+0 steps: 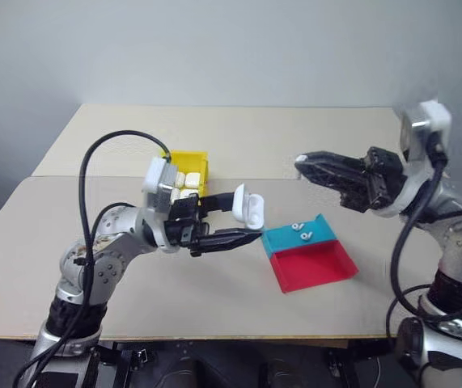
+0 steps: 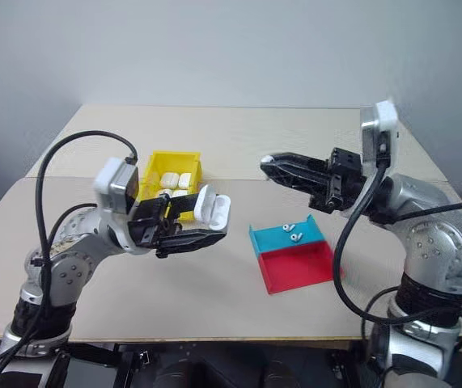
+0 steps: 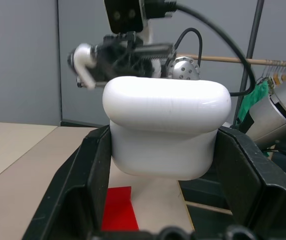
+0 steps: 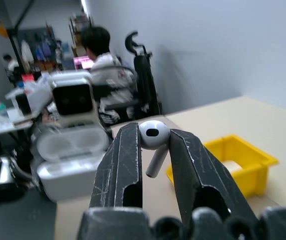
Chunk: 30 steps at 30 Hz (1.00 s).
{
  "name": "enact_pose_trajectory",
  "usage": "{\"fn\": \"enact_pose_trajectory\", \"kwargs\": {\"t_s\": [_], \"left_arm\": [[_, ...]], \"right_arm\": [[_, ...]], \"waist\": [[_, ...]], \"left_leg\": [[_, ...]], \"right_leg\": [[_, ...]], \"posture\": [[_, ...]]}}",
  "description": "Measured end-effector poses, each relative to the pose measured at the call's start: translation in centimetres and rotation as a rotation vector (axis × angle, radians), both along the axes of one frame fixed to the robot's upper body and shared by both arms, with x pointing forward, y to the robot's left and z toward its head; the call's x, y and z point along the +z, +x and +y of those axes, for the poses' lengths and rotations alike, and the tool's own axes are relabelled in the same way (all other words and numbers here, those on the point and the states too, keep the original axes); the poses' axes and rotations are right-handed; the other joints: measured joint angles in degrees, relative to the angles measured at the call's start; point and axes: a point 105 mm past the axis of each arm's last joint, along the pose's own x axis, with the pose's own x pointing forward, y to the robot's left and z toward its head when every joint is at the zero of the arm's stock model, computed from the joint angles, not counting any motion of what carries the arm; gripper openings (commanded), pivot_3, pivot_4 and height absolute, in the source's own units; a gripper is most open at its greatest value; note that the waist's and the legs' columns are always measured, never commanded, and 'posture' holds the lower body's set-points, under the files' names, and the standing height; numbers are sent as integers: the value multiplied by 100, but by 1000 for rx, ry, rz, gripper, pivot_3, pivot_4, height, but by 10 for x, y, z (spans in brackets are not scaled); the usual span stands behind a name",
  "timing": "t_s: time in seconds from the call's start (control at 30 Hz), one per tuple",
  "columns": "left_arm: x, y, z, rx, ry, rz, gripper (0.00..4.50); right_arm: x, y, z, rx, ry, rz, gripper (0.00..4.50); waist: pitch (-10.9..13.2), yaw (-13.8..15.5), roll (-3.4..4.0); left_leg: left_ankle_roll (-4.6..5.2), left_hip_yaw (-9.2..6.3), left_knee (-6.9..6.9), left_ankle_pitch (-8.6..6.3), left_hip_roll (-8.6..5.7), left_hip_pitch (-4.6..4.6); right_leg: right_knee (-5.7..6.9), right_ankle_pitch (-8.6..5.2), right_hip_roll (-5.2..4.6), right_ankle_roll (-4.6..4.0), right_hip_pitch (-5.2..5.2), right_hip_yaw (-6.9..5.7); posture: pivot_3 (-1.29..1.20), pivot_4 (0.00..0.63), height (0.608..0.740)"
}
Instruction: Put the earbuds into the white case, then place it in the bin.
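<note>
Beige table [image 1: 214,145] | grey wall [image 1: 214,48] | person seated [image 4: 102,55] behind

Beige table [image 1: 133,299] spanning the frame's middle, a seam running across it; yellow bin [image 1: 201,160] with white cases left of centre; cyan-and-red tray [image 1: 315,263] bearing two earbuds [image 1: 302,232] right of centre.

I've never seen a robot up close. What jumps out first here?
The left gripper holds an open white case up over the table, while the right gripper pinches a tiny earbud facing it. Beyond the case sits a yellow bin with more cases; beside it, a cyan-and-red tray holds two earbuds.
</note>
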Motion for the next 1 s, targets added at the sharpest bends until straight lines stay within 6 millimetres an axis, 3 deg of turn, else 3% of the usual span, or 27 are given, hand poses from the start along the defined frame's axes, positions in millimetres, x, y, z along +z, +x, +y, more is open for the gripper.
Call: {"fn": "enact_pose_trajectory", "kwargs": {"t_s": [0.13,0.33,0.7,1.0], "left_arm": [[1,4,-4,2,-11,-2,2777],[3,5,-7,0,-19,-3,2777],[-2,5,-6,6,-11,18,2777],[-2,5,-4,16,-5,19,2777]], "right_arm": [[-7,-9,20,28,28,23,626],[-17,-11,33,22,3,31,626],[-28,-10,32,-12,-71,-32,626],[-31,-11,29,2,-112,-55,3628]], "waist": [[0,-5,1],[0,-2,0],[0,2,0],[0,3,0]], "left_leg": [[2,0,0,-1,-1,0],[4,0,-1,-2,-1,-1],[4,-2,-2,-3,-1,-1],[5,-3,-1,-3,-1,0]], "right_leg": [[0,0,0,0,0,5],[-3,0,0,1,0,3],[-4,0,0,1,0,3],[-5,0,0,1,1,2]], "posture": [[0,150,740],[0,150,740],[0,150,740],[0,150,740]]}}
